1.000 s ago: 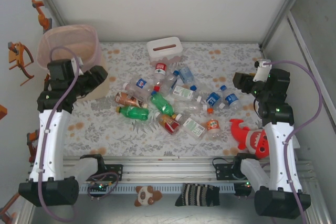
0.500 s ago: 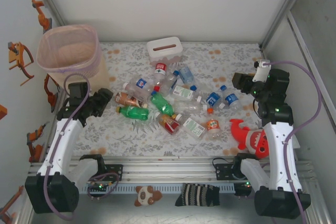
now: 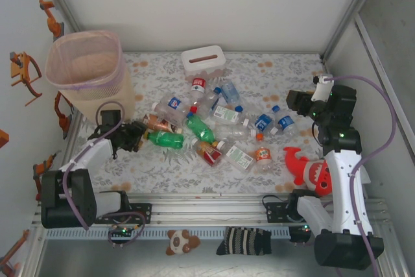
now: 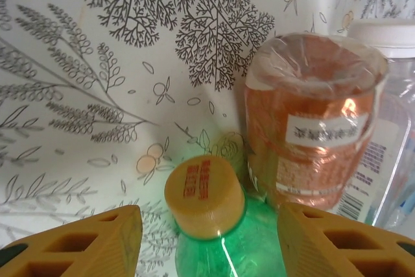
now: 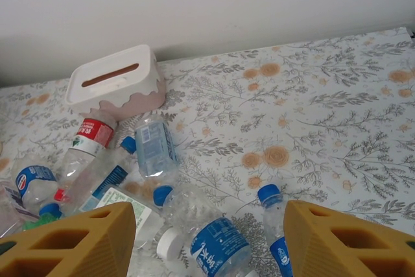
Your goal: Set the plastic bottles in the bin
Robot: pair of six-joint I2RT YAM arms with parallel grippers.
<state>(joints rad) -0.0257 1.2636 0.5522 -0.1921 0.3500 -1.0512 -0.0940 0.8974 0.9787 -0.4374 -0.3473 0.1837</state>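
The flowery table [image 3: 259,69] holds the big pink bin [image 3: 87,69] in its far left corner. The plastic bottles [image 3: 214,121] lie in a heap in the middle, to the right of the bin. The right gripper [image 3: 297,103] hangs over the right side, its fingers [image 5: 65,238] spread apart with nothing between them. The left gripper [image 3: 133,137] is down low at the heap's left end. Its fingers are apart too, one on each side of a green bottle [image 4: 227,251]. There is a gap on the bottle's left. I cannot tell if the other finger touches it. A brown bottle [image 4: 311,121] lies just beside. The green bottle's yellow cap [image 4: 204,194] points toward the gripper.
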